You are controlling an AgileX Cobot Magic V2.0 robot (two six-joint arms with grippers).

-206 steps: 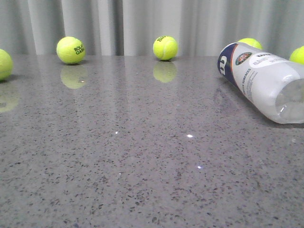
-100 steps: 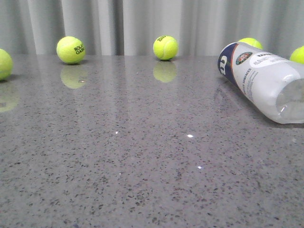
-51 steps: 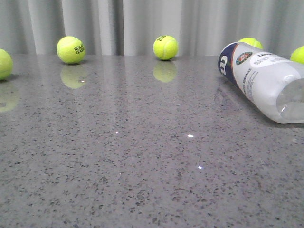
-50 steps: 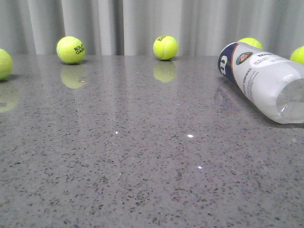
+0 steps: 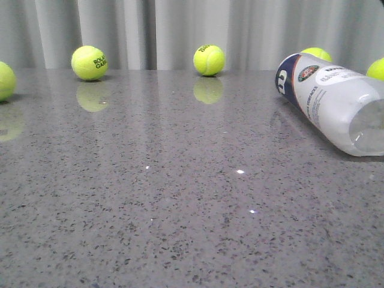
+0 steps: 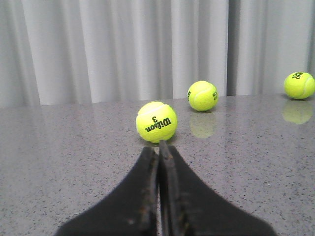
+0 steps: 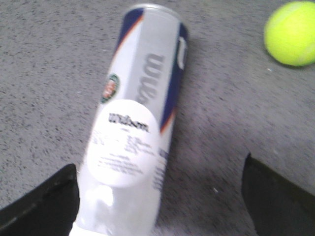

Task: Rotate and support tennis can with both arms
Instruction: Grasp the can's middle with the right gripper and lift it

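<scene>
The tennis can (image 5: 336, 102) lies on its side on the grey table at the right, navy "W" end towards the back. In the right wrist view the can (image 7: 135, 113) lies lengthwise between the wide-open fingers of my right gripper (image 7: 159, 166), close beside one dark finger (image 7: 47, 201) and well apart from the other. The right gripper holds nothing. My left gripper (image 6: 158, 147) is shut and empty, its tips just short of a Wilson tennis ball (image 6: 156, 122). Only a dark tip of my right gripper shows in the front view, at the top right corner.
Tennis balls stand along the back of the table (image 5: 89, 63) (image 5: 209, 60), one at the far left (image 5: 5, 81), two behind the can (image 5: 317, 54) (image 5: 377, 69). One ball (image 7: 290, 33) lies beyond the can. A grey curtain (image 5: 180, 30) closes the back.
</scene>
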